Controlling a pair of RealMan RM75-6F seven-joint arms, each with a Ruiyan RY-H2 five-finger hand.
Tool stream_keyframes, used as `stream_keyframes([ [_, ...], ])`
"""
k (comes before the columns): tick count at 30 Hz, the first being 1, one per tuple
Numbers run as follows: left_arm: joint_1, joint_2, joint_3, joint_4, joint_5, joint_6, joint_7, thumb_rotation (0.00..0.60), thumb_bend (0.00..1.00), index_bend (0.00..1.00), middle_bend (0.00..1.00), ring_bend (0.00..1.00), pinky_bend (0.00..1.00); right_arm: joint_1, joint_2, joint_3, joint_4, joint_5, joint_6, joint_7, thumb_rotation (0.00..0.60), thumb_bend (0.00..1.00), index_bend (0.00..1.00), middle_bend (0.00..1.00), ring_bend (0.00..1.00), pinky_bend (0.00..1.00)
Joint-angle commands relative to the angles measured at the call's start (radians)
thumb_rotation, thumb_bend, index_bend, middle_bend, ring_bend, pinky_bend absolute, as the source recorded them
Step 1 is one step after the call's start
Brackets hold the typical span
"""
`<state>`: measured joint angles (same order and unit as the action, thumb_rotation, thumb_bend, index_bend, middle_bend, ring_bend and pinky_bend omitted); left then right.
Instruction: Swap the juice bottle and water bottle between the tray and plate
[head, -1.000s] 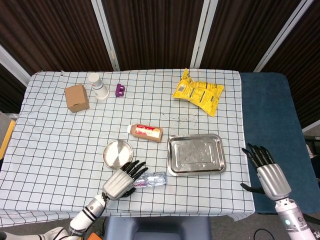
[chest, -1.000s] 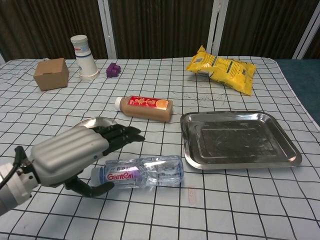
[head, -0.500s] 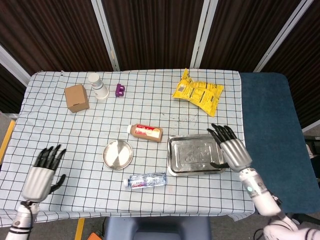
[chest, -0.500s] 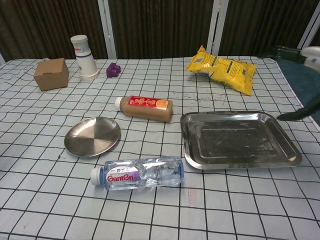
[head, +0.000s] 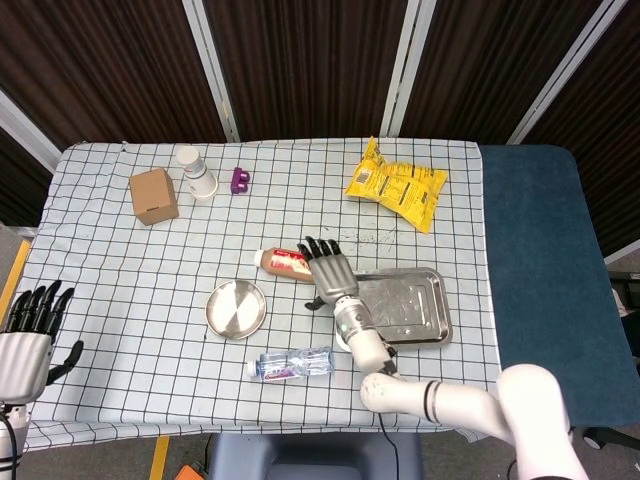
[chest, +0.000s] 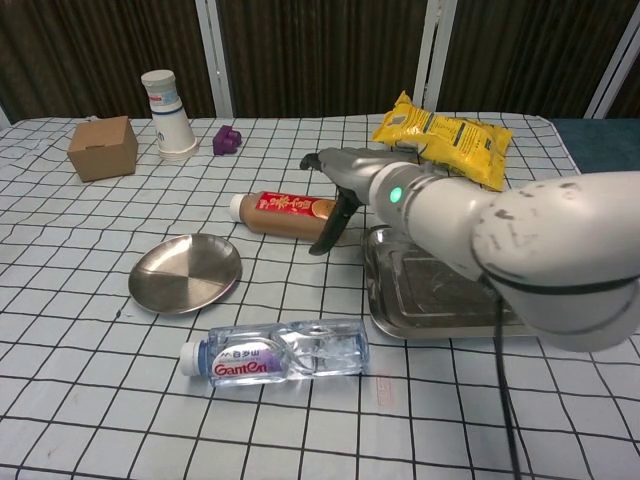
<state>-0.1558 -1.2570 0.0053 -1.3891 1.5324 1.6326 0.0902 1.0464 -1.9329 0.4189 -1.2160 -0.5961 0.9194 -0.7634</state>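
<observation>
The juice bottle (head: 285, 263) (chest: 285, 214) lies on its side on the cloth, between the round steel plate (head: 236, 308) (chest: 185, 272) and the steel tray (head: 415, 305) (chest: 425, 290). Near the front edge, the clear water bottle (head: 292, 363) (chest: 275, 351) also lies on the cloth, below the plate and the tray. My right hand (head: 328, 270) (chest: 345, 185) is at the juice bottle's base end, fingers spread and holding nothing, and its forearm crosses the tray. My left hand (head: 25, 335) is above the table's left edge with its fingers straight and apart.
A yellow snack bag (head: 397, 185) (chest: 440, 135) lies at the back right. At the back left stand a cardboard box (head: 153, 195) (chest: 102, 147), a stacked paper cup (head: 196, 171) (chest: 168, 113) and a small purple object (head: 240, 180) (chest: 228, 138).
My right hand has swung left from the tray's right side to the juice bottle's base end. My left hand has drawn further left, still over the table.
</observation>
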Motion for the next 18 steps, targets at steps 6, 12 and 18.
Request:
stream_keyframes([
  [6, 0.007, 0.004, -0.017, -0.005, 0.002, -0.007, -0.005, 0.6, 0.36, 0.0, 0.0, 0.0, 0.08, 0.192, -0.187, 0.098, 0.332, 0.085, -0.077, -0.013, 0.6, 0.22, 0.14, 0.14, 0.0, 0.04],
  [12, 0.005, 0.008, -0.025, -0.003, -0.003, -0.035, -0.024, 0.6, 0.36, 0.0, 0.0, 0.0, 0.08, 0.25, -0.251, 0.122, 0.501, 0.105, -0.126, -0.002, 0.6, 0.27, 0.33, 0.28, 0.05, 0.15],
  [18, 0.008, 0.011, -0.031, -0.009, 0.004, -0.039, -0.029, 0.6, 0.36, 0.0, 0.0, 0.0, 0.08, 0.274, -0.288, 0.146, 0.623, 0.076, -0.165, 0.077, 0.6, 0.31, 0.52, 0.41, 0.21, 0.33],
])
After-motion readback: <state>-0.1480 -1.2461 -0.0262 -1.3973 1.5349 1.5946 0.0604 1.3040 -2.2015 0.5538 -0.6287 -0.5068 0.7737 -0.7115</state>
